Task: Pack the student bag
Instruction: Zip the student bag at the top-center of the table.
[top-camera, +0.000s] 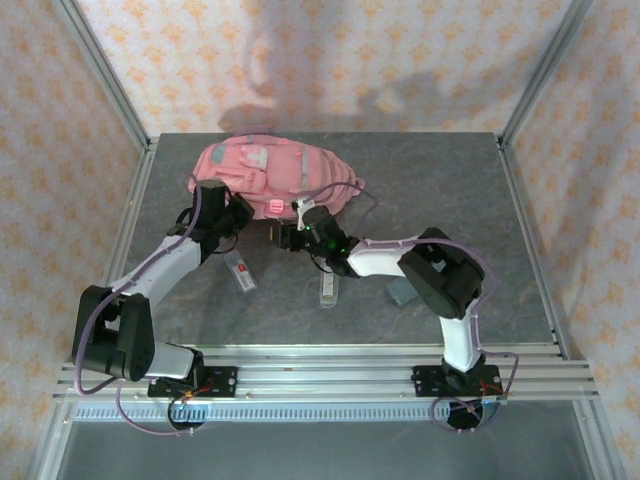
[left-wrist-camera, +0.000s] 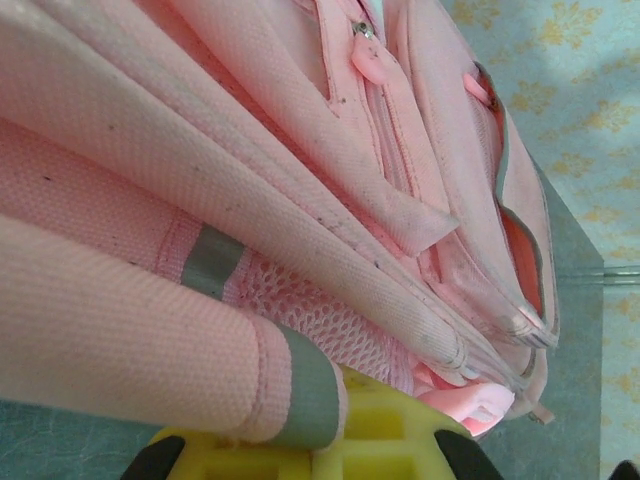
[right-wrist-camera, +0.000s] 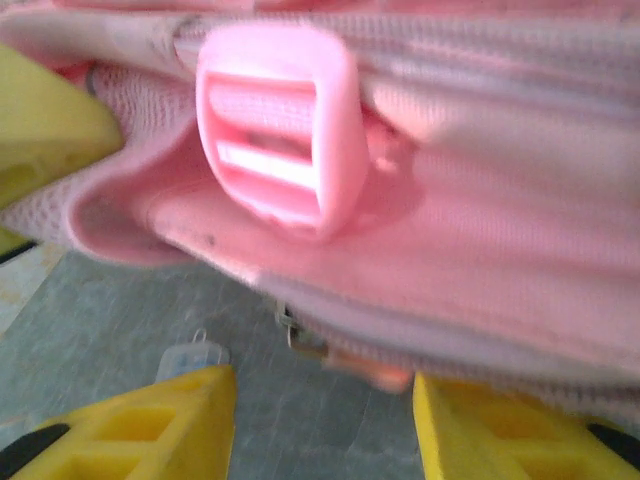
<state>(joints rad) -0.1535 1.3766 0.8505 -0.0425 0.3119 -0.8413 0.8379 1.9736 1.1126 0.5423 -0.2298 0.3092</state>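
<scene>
While one grey table (top-camera: 450, 200) carries everything, the biggest thing on it is the single student bag (top-camera: 270, 170), lying on its side toward the far edge, left of centre. Two arms reach in from the near rail, one to each side of the bag's near edge.

The left gripper (top-camera: 232, 215) is pressed against the bag's near left side. In the left wrist view its yellow jaws are closed together, and a fold of pink bag fabric (left-wrist-camera: 200, 330) with a grey band runs down into them, so it seems to be pinching that fold.

The right gripper (right-wrist-camera: 325, 430) stands partly open with nothing between its two yellow fingers (right-wrist-camera: 130, 420), just bare table. The bag's lower edge hangs just ahead of and above the jaws, close but not inside them.

Two small clear items lie on the table nearer the arms, well apart from each other: one (top-camera: 240, 272) beside the left arm, one (top-camera: 328, 288) under the right arm. One pink plastic buckle (right-wrist-camera: 275, 130) sits on the bag directly above the right jaws
</scene>
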